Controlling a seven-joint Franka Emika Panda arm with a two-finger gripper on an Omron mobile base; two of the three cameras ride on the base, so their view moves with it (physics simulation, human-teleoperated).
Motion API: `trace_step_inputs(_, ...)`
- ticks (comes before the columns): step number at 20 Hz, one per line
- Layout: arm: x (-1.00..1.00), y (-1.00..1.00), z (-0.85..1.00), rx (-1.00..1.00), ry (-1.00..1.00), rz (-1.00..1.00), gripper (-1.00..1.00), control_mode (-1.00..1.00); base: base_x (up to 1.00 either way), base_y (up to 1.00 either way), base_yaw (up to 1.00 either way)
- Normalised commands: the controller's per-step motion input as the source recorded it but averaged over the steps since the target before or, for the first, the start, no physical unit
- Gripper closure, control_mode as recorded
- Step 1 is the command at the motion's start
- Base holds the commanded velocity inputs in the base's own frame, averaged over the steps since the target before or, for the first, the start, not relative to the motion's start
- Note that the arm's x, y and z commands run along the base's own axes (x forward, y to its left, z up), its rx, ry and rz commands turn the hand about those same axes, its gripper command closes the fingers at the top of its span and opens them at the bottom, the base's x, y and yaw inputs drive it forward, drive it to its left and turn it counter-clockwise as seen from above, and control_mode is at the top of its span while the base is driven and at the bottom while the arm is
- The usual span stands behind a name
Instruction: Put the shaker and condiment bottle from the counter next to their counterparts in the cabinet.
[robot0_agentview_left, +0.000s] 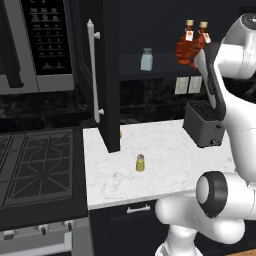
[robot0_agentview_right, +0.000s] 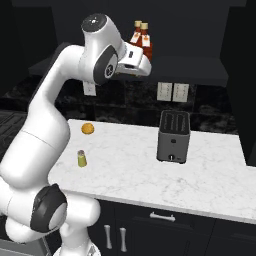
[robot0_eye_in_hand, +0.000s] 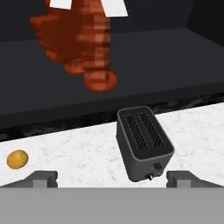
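Two red-orange condiment bottles (robot0_agentview_left: 194, 42) stand together on the cabinet (robot0_agentview_left: 150, 70) shelf just ahead of the empty, wide-open gripper (robot0_eye_in_hand: 112, 178). Bottle step looks done; next, reach far below for the yellow shaker (robot0_agentview_left: 140, 163) on the counter (robot0_agentview_left: 165, 160).

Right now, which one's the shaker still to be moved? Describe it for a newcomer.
Find the white marble counter right of the stove. The shaker stands alone near its front, left of the toaster. It is stubby and yellow-olive with a grey cap, unlike the taller pale-blue shaker in the cabinet.
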Motion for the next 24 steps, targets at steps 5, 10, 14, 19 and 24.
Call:
trace_step_inputs(5, -0.59, 0.15, 0.0, 0.01, 0.0, 0.0, -1.0, -1.0, 0.0, 0.0, 0.0)
trace_step_inputs(10, -0.69, 0.22, 0.0, 0.0, 0.0, 0.0, -1.0, -1.0, 0.0, 0.0, 0.0)
trace_step_inputs(14, -0.66, 0.28, 0.0, 0.0, 0.0, 0.02, -1.0, -1.0, 0.0, 0.0, 0.0)
trace_step_inputs(19, -0.57, 0.36, -0.01, 0.04, 0.0, 0.1, -1.0, -1.0, 0.0, 0.0, 0.0)
trace_step_inputs(24, -0.71, 0.26, -0.15, 0.07, 0.0, 0.14, -1.0, -1.0, 0.0, 0.0, 0.0)
